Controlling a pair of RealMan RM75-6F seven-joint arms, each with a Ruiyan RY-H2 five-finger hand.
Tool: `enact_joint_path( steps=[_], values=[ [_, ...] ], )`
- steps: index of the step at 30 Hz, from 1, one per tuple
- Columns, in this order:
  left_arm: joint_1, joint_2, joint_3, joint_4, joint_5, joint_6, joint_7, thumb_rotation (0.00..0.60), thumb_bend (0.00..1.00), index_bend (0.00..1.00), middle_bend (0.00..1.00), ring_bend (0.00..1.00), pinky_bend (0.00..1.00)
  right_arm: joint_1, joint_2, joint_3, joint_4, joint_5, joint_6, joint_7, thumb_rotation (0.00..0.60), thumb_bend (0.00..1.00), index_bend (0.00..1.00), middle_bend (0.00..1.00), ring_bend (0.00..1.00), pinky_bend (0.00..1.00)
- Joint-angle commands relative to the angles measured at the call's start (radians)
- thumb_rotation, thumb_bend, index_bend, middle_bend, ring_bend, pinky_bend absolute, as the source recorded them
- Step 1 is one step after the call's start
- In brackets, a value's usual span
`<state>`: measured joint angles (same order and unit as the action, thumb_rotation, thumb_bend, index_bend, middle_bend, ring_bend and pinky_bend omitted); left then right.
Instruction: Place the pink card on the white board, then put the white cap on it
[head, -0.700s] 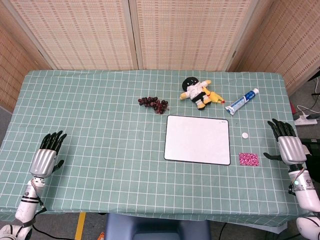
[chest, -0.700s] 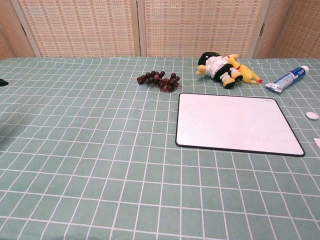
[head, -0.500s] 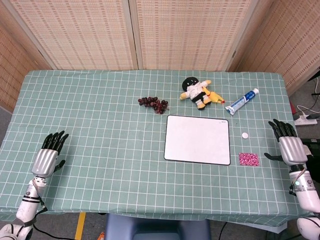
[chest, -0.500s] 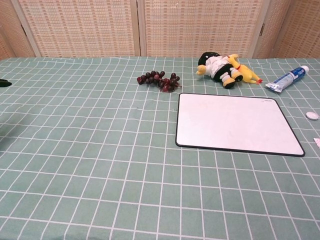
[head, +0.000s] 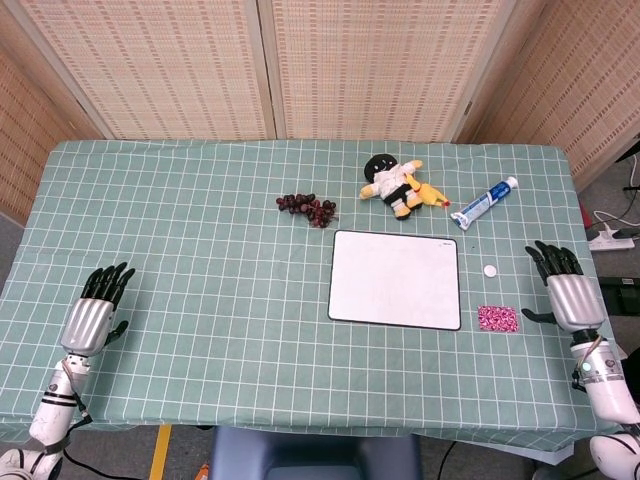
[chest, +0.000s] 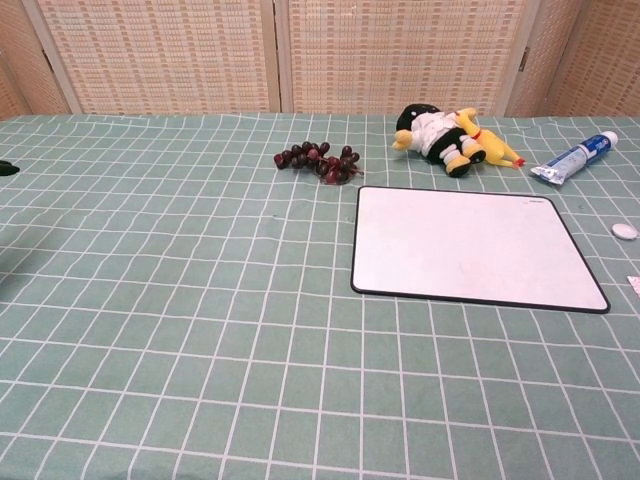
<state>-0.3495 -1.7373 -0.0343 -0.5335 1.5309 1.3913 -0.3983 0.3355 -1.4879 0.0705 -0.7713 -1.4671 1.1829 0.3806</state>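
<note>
woven reed screens behind; green checked tablecloth (head: 200, 250) over the whole table.

white board (head: 395, 279) lies flat right of centre, nothing on it. pink card (head: 497, 318) flat on the cloth just off the board's near right corner, apart from the board's edge, long side running left-right. in the chest view only a sliver of it shows at the right frame edge. white cap (head: 490, 269) sits beyond the card, beside the board's right edge, near but not touching. neither thing is on the board yet, so the task looks unstarted.

right hand (head: 570, 295) hovers palm down at the table's right edge, fingers spread and straight, pointing away from the robot, holding nothing. card lies to that hand's left, near, with bare cloth between; cap lies left and further out from the fingertips. left hand (head: 95, 312) is at the far left edge, fingers likewise apart and empty, well apart from card, cap and board.

judgement: right hand is plainly the nearer one. the move turns on a short sideways reach leftward to the card. a flat card on cloth will likely be awkward to lift.

elsewhere: grapes (head: 308, 208), plush doll (head: 396, 184), toothpaste tube (head: 484, 203), all beyond the board.
</note>
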Motion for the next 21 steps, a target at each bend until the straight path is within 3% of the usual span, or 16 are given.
enact_joint_path(
  steps=[1,9,21],
  values=[
    [0.002,-0.001,0.000,-0.007,-0.001,-0.001,0.006,0.600,0.19,0.00,0.00,0.00,0.00,0.000,0.006,-0.003,-0.014,0.000,-0.005,-0.010,0.600,0.00,0.09,0.00,0.00,0.00],
    [0.006,0.003,0.001,-0.017,0.000,0.006,0.009,0.600,0.19,0.00,0.00,0.00,0.00,-0.001,0.020,-0.016,-0.068,-0.002,-0.022,-0.074,0.600,0.00,0.12,0.00,0.00,0.00],
    [0.004,0.014,0.001,-0.033,-0.001,-0.004,-0.006,0.600,0.19,0.00,0.00,0.00,0.00,-0.001,0.085,-0.016,-0.247,0.083,-0.133,-0.313,0.600,0.00,0.14,0.00,0.00,0.00]
  ],
)
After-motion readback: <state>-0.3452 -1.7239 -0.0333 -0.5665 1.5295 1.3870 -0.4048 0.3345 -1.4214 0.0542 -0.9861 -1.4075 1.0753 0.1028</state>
